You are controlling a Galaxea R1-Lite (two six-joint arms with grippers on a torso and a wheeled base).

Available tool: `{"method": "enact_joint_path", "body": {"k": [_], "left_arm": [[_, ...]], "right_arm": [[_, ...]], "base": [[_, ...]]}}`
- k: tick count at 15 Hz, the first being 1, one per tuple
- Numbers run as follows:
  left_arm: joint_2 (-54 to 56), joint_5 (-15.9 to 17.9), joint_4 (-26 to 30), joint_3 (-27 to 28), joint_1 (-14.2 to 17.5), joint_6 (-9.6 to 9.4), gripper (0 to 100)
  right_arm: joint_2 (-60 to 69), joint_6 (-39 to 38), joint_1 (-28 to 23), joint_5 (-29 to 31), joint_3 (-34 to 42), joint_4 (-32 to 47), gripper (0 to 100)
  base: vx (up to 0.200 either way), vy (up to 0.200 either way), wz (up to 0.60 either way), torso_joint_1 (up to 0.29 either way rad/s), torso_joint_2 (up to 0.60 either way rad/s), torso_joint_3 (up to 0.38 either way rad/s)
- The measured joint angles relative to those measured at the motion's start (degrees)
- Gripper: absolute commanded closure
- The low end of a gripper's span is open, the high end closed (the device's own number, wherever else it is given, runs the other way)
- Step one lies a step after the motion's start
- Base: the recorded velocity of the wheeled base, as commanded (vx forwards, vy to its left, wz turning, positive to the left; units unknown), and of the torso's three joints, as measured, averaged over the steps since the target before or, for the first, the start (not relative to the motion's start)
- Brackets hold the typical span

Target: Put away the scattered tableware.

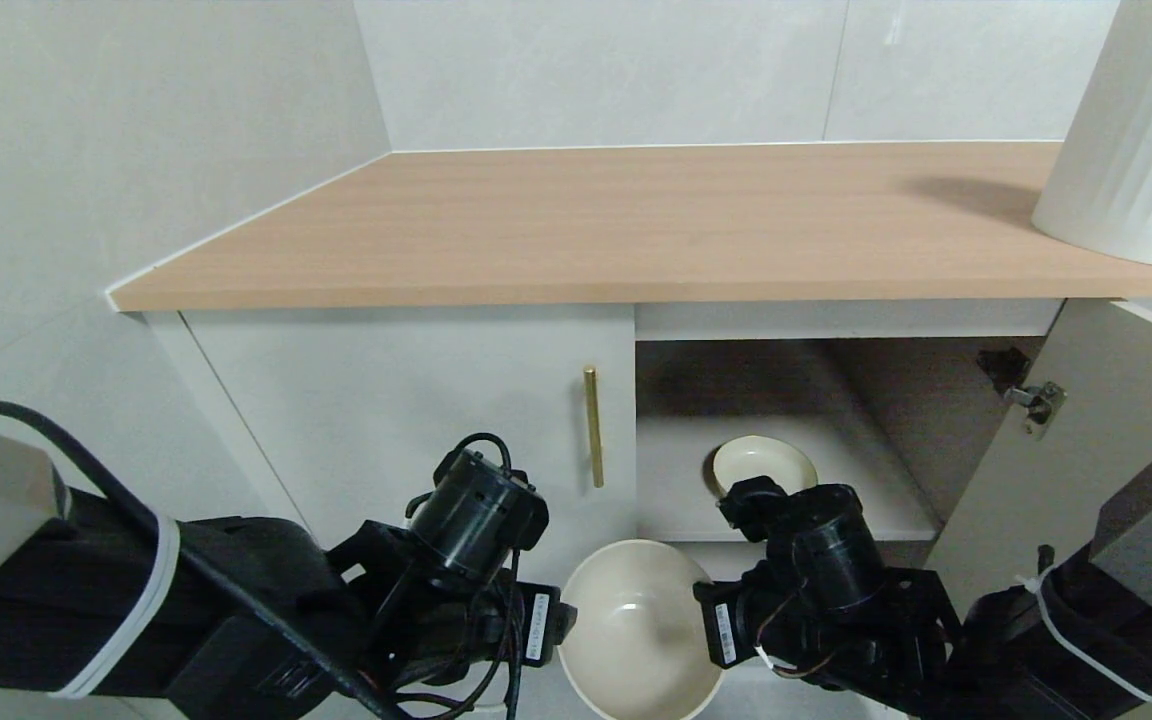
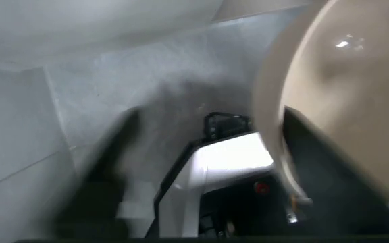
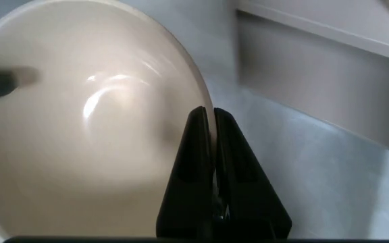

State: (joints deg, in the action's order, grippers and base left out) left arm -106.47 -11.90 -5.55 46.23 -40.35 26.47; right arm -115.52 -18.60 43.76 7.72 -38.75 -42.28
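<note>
A cream bowl (image 1: 636,630) hangs low in front of the cabinet, between my two arms. My right gripper (image 1: 711,615) is shut on its rim, and the right wrist view shows the two black fingers (image 3: 198,169) pinching the edge of the bowl (image 3: 80,135). My left gripper (image 1: 556,620) is at the opposite rim. In the left wrist view its fingers stand wide apart, one dark finger (image 2: 329,162) lying inside the bowl (image 2: 356,67). A small cream dish (image 1: 764,465) rests on the shelf (image 1: 676,500) of the open cabinet.
The right cabinet door (image 1: 1066,450) is swung open beside my right arm. The left door is closed, with a gold handle (image 1: 592,427). Above runs a wooden countertop (image 1: 636,220) with a tall white ribbed container (image 1: 1136,140) at the right.
</note>
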Motion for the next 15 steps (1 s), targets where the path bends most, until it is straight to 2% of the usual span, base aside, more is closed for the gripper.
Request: {"method": "enact_joint_path", "body": {"k": [7, 10, 15], "left_arm": [[0.0, 0.4, -0.8, 0.2, -0.2, 0.13, 0], [0.2, 0.4, -0.9, 0.4, -0.2, 0.33, 0], [0.5, 0.3, -0.9, 0.5, -0.1, 0.49, 0]], "right_arm": [[-0.9, 1.4, -0.9, 1.5, 0.1, 0.3, 100], [-2.8, 3.6, -3.5, 5.2, -0.5, 0.8, 100], [-4.0, 3.6, -9.5, 5.9, -2.6, 1.3, 100]], "base": [[0.0, 0.0, 0.0, 0.0, 0.0, 0.0], [0.0, 0.0, 0.0, 0.0, 0.0, 0.0], [0.0, 0.0, 0.0, 0.0, 0.0, 0.0]]}}
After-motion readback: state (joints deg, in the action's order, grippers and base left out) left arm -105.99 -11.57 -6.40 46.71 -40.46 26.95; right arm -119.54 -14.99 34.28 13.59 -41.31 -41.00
